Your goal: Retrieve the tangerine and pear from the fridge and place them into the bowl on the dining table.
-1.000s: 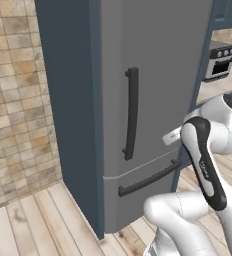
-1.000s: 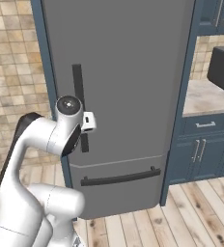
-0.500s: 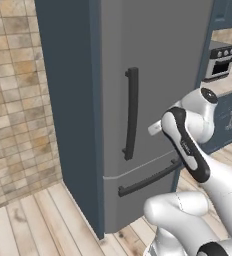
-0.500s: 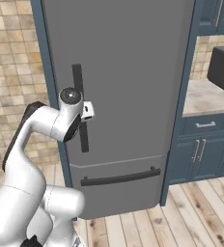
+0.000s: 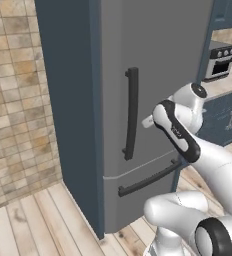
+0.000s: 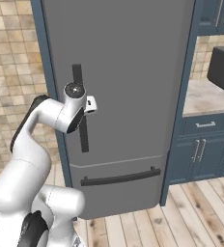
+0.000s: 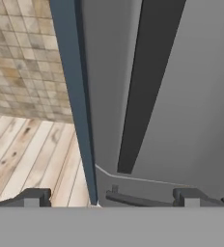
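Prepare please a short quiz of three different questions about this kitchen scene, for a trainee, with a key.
1. True or false: the tall grey fridge has its door shut.
2. Which is nearer the floor: the vertical dark bar handle or the horizontal dark drawer handle?
3. The gripper is: A) open, B) shut on the vertical handle, C) holding a fruit.

Key: 1 true; 2 the horizontal drawer handle; 3 A.

- We count one fridge (image 5: 153, 75), grey, doors closed.
- We count two dark bar handles: one upright handle (image 5: 131, 112) and one drawer handle (image 5: 150, 178).
- We count one oven (image 5: 220, 64).
- We count no microwave.
- We count one gripper (image 7: 109, 195).
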